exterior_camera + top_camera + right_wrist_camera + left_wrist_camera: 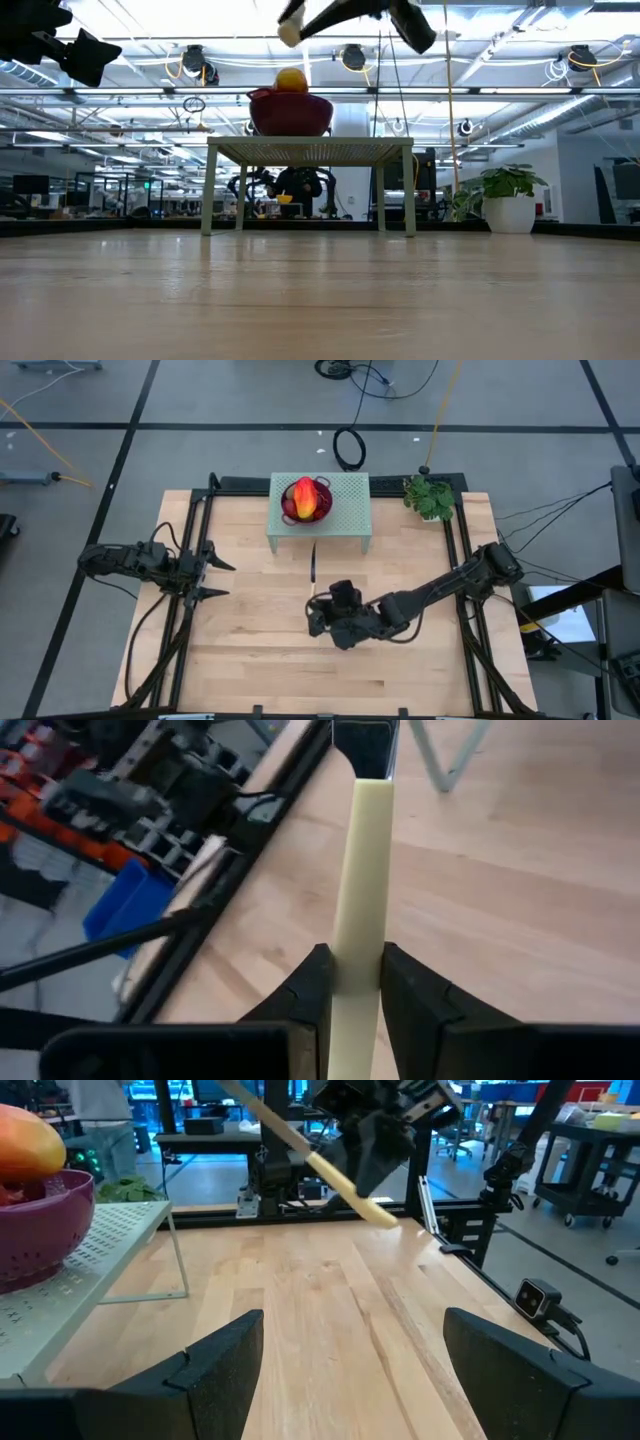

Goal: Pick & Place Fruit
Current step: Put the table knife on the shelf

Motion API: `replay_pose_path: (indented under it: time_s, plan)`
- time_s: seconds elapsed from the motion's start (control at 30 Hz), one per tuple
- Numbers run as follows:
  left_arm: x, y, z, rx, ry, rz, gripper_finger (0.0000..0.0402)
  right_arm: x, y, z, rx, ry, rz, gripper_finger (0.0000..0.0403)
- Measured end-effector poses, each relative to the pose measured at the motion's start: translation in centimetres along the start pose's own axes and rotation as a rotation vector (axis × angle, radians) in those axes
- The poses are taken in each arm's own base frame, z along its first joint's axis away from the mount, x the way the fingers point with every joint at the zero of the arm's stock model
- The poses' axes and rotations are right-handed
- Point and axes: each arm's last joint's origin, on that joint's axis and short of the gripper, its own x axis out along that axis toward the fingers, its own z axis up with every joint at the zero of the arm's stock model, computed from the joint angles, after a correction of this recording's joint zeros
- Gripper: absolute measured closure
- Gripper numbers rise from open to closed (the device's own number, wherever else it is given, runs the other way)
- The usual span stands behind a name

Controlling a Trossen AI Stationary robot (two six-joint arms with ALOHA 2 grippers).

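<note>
Fruit: I see the large red-orange-yellow fruit (306, 499) piled in the colander (321, 494), filling most of it, with dark red showing at its left edge. From table height only its yellow-orange top (291, 79) pokes above the rim.
Where it sits: the colander, purple in my left wrist camera (45, 1220) and dark red from the low one, stands on the small pale-green perforated stand (352, 510) at the back middle of the table (250, 660).
Around it: a small potted plant (430, 497) is at the back right corner, well apart from the stand.
In the way: I have a knife (313, 572) held in the air just in front of the stand, its dark blade pointing toward it.
Right gripper (350, 982): pressed together on the knife's pale yellow handle (360, 890), the handle pinched between both fingers, raised over the middle of the table.
Left gripper (350, 1365): fingers spread wide, nothing between them, hanging above the left side of the table and facing across toward the right arm.
</note>
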Motion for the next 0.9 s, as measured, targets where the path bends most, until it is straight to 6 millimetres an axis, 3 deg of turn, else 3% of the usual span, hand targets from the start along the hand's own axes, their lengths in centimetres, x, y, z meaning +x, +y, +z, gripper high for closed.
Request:
replay_pose_path:
  time_s: [0.2, 0.57, 0.7, 0.9]
  plan:
    - [0.0, 0.0, 0.0, -0.002, 0.0, 0.006, 0.0092, -2.0, -0.7, 3.5, -0.01, 0.006, -0.054, 0.0347]
    - [0.0, 0.2, 0.0, 0.0, -0.001, 0.081, 0.0091, -7.8, -5.1, 12.2, 0.067, 0.068, -0.221, 0.0347]
    - [0.0, 0.3, 0.0, -0.001, -0.002, 0.114, 0.0092, -8.6, -6.5, 14.7, 0.103, 0.126, -0.239, 0.0347]
    - [0.0, 0.4, 0.0, -0.002, -0.002, 0.125, 0.0092, -8.2, -8.2, 17.2, 0.097, 0.183, -0.265, 0.0347]
